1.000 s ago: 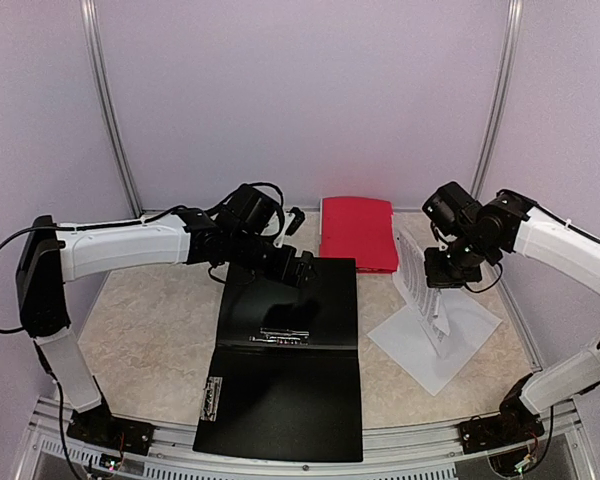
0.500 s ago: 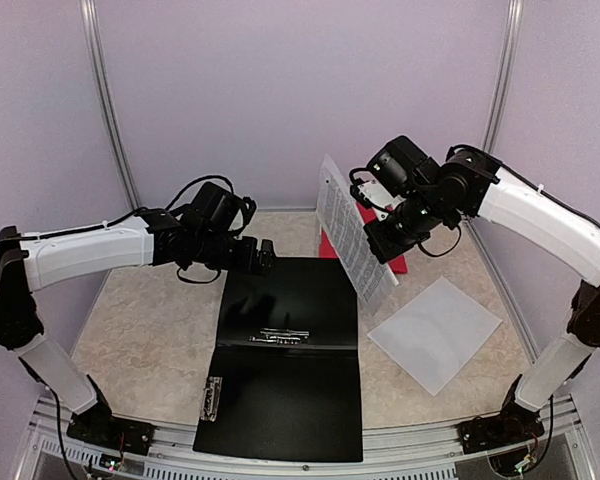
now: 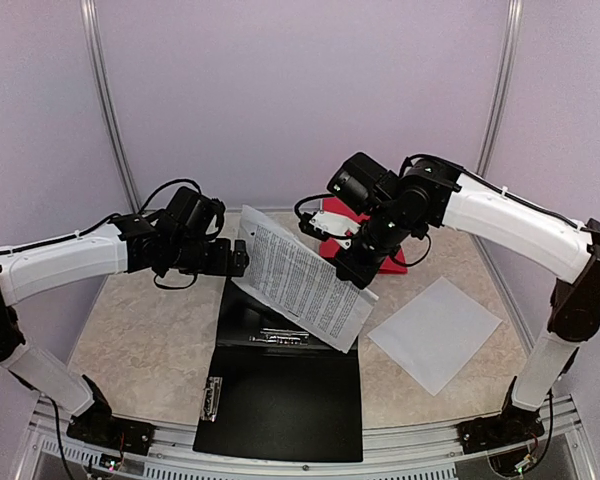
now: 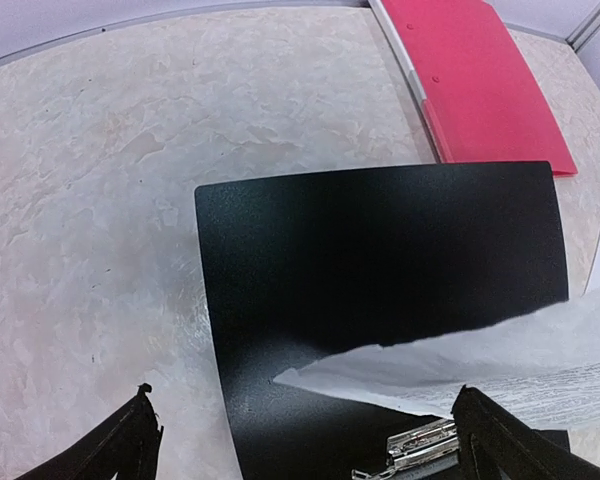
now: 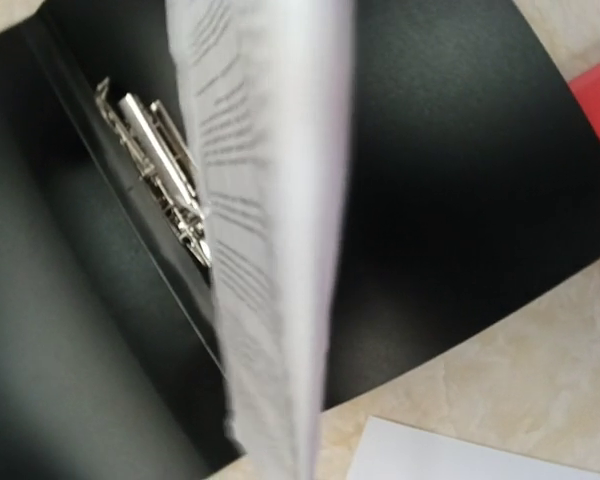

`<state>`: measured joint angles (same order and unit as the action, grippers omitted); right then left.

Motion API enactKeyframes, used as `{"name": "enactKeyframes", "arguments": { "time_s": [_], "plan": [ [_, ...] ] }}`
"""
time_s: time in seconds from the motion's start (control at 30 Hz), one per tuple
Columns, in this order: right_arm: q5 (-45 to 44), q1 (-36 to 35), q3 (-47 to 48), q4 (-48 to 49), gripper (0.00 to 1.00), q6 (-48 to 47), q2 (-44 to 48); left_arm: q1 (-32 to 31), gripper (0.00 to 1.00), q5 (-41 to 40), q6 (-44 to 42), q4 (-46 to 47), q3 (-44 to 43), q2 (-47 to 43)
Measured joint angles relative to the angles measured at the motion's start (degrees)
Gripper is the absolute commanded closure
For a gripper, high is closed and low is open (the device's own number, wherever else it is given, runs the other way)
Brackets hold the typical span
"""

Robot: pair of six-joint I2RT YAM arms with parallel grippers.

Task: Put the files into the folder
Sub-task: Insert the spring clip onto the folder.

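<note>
- A black folder (image 3: 280, 400) lies open and flat on the counter (image 3: 150, 320), just ahead of the arm bases. No paper lies in it.
- A metal clip (image 5: 160, 150) sits along the folder's middle fold, unused so far.
- A printed sheet (image 3: 300, 285), one of the files, hangs tilted over the folder's far half. Its low edge is near the clip; whether it touches the folder cannot be told.
- A blank sheet (image 3: 435, 332) lies flat on the counter, to the right of the folder and apart from it.
- The right gripper (image 3: 352, 268) has its jaws clamped on the printed sheet's upper right edge.
- The left gripper (image 3: 237, 259) hovers by the folder's far left corner, jaws wide apart and holding nothing.
- A closed red folder (image 4: 480, 80) lies just beyond the black one.
- Judged step: carrying the first file to the folder. The next move likely calls for lowering the sheet flat and square onto the folder's far half before letting go.
</note>
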<state>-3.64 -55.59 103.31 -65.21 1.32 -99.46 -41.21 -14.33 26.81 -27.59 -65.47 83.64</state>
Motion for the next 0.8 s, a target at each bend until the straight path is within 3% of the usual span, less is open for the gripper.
{"name": "enactKeyframes", "arguments": {
  "time_s": [0.23,0.53,0.8],
  "plan": [
    [2.3,0.7,-1.4,0.5,1.0,-8.3,-4.5,0.0,0.01,-0.7,0.2,-1.4,0.2,0.0],
    [2.3,3.0,-1.9,1.3,1.0,-12.4,-8.6,0.0,0.01,-1.7,0.1,-2.0,0.9,-2.2],
    [-1.9,3.1,-1.4,1.5,0.89,-14.3,-11.7,0.0,0.01,-2.0,-0.2,-2.0,0.9,-2.3]
  ]
}}
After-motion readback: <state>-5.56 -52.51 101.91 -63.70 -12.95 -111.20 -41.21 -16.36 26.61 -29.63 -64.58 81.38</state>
